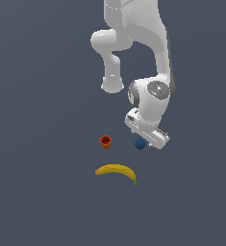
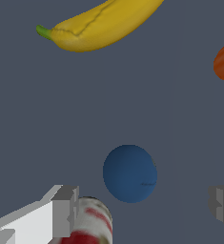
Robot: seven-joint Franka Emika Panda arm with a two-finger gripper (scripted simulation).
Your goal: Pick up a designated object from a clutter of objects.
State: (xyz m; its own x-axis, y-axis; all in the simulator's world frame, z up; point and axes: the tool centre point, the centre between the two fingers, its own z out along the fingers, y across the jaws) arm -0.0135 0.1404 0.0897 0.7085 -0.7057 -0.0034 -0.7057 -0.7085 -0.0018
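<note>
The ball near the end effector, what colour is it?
Plain dark blue, no pattern. The ball shows best in the wrist view, lying between the open fingers.

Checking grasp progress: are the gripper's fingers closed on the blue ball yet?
No. In the wrist view the fingers stand wide apart, with the blue ball lying free between them.

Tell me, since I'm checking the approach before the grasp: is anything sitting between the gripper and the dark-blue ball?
Nothing visible does. In the wrist view the dark-blue ball lies just ahead of the open gripper. The red-labelled can sits beside one finger, off the ball's line.
</note>
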